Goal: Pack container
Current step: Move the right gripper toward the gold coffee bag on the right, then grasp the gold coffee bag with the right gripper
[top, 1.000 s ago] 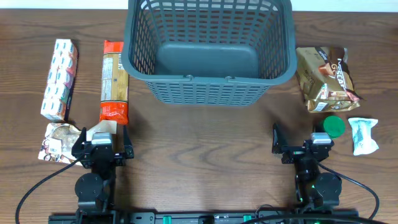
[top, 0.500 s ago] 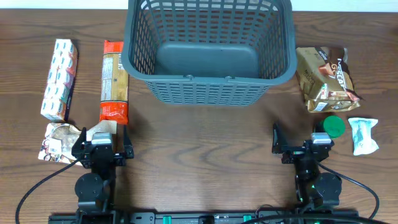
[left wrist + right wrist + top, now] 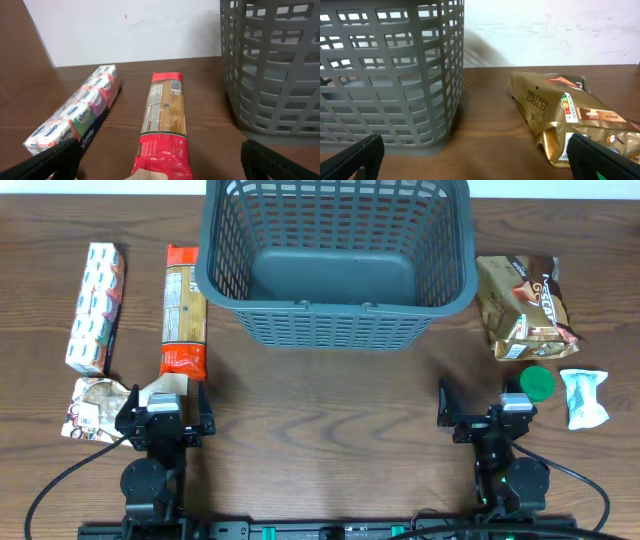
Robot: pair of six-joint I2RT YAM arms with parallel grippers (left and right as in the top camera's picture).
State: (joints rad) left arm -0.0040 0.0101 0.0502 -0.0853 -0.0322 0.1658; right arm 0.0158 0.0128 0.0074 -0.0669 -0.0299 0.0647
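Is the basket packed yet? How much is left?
Nothing is packed: the basket is empty. The left hand and right hand are open, holding nothing. Left to pack: the tissue pack, pasta pack and coffee bag, among others.

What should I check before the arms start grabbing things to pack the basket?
1. Basket empty, open top unobstructed: ok.
2. Left gripper open, holding nothing: ok.
3. Right gripper open, holding nothing: ok.
4. Pasta pack lies flat straight ahead of the left gripper, with a gap to the basket wall: ok.
5. Coffee bag lies ahead of the right gripper, apart from the basket: ok.
6. Green-lidded item sits close beside the right gripper; whether the fingers would clear it when the arm moves: cannot tell.
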